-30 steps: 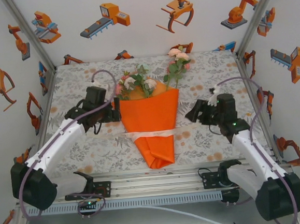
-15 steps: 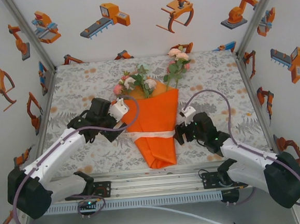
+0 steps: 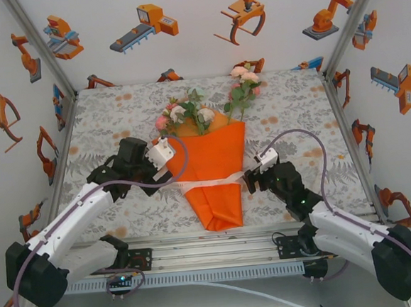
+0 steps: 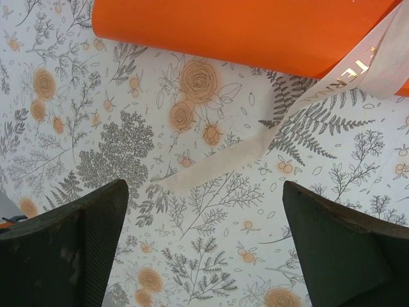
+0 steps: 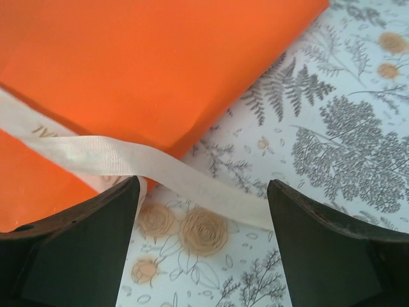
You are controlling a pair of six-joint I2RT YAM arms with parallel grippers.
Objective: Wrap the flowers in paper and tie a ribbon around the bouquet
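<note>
Bouquet [image 3: 207, 153] lies flat mid-table, blooms toward the back wall [image 3: 198, 54], point toward the arms. The paper [image 3: 212, 142] makes an orange cone, and its tip stops just short of the metal rail [image 3: 213, 244] at the near edge. Flowers [image 3: 188, 112] spread past the cone's top edge, some leaning out beyond its right corner.

Ribbon [image 3: 206, 184] crosses the cone's lower half from edge to edge. Both ends trail onto the tablecloth [image 3: 111, 125].

Left gripper [image 3: 163, 177] is raised, just beside the cone's left edge. In the wrist view its fingers [image 4: 70, 249] are spread wide with only cloth between them. The ribbon's left end lies flat just ahead of the tips, apart from both. The paper's straight edge runs farther on.

Right gripper [image 3: 252, 182] sits just beside the cone's right edge. Its fingers [image 5: 339, 249] are well apart and grasp nothing. The ribbon's right tail comes off the paper edge and passes right at the other fingertip; whether it touches, I cannot tell. In the wrist view it runs across the gap between the fingers.

Room to move: broad strips of patterned cloth run between the cone and the side walls [image 3: 26, 139]. A band of cloth separates the left-hand blooms from the back wall.
</note>
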